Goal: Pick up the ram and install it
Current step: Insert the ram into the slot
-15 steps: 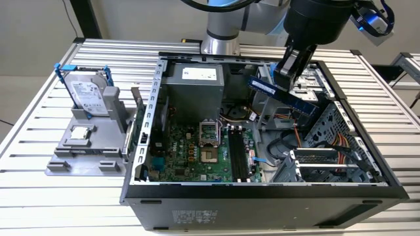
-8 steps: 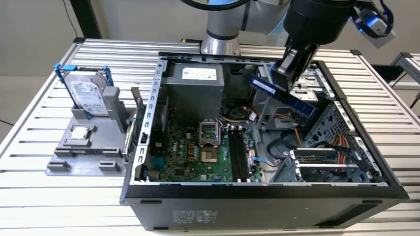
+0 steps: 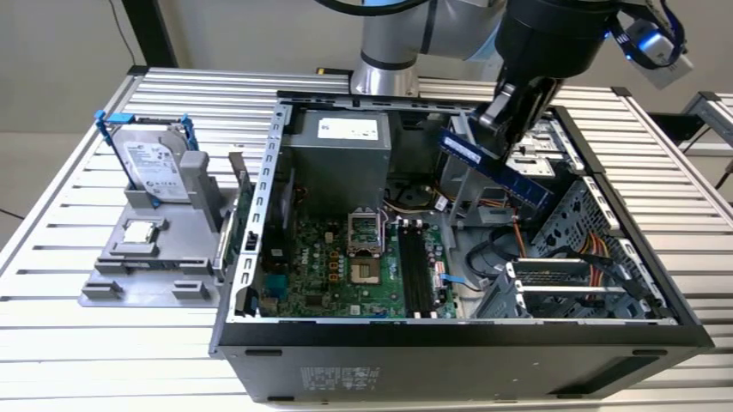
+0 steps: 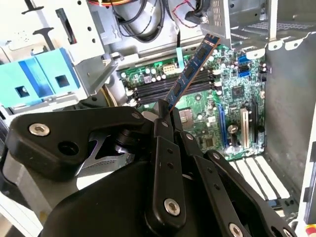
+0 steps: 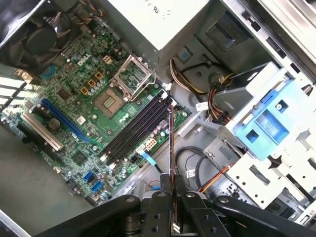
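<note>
You have the pick-up half done: the ram (image 3: 505, 168) is off the tabletop (image 3: 69, 215) and clamped near its middle in the gripper (image 3: 499, 129), whose jaws are clenched on the stick's two faces, as both wrist views show. The install half is not done. The black memory slots (image 3: 414, 275) on the motherboard (image 3: 332, 266) look bare in the first wrist view, and the stick hangs in the air above the open computer case (image 3: 275, 172), touching nothing. In the exterior view the arm comes in from the far side of the case with its wrist over the drive-bay corner, so the ram sits up and toward the exterior view's right of the slots, not over them. It is slanted there too, one end pointing down into the case. In the first wrist view you see the ram (image 5: 171, 143) edge-on, a thin line reaching from the gripper (image 5: 173, 183) toward the end of the slots (image 5: 138, 128) but well above them. The hard drive (image 3: 154, 163) and the small square chip (image 3: 137, 230) rest in the grey holder beside the case.
</note>
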Controlling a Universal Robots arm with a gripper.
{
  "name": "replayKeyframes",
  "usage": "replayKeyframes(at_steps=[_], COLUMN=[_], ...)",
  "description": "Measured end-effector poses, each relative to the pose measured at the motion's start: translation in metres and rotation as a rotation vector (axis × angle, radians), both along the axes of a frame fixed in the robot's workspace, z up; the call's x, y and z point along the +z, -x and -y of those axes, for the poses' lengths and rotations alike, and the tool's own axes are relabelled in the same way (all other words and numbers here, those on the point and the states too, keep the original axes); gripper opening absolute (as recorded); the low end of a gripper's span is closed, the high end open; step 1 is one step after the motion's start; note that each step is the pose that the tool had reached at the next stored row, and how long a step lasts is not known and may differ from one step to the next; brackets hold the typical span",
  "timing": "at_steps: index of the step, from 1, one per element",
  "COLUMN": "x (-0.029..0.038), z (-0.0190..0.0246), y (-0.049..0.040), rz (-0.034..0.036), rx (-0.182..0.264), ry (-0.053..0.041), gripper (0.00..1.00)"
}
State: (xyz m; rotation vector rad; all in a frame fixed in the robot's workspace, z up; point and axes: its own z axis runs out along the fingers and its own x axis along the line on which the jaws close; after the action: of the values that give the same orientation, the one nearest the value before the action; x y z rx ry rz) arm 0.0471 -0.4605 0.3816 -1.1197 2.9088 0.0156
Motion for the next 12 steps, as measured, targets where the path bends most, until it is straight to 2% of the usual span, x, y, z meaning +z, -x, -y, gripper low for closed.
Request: replayKeyframes(at_steps=[12], x=[0.0], z=[0.0], y=[0.0], rz=[0.0], rx=[-0.124], ry=[0.0], gripper=[0.0])
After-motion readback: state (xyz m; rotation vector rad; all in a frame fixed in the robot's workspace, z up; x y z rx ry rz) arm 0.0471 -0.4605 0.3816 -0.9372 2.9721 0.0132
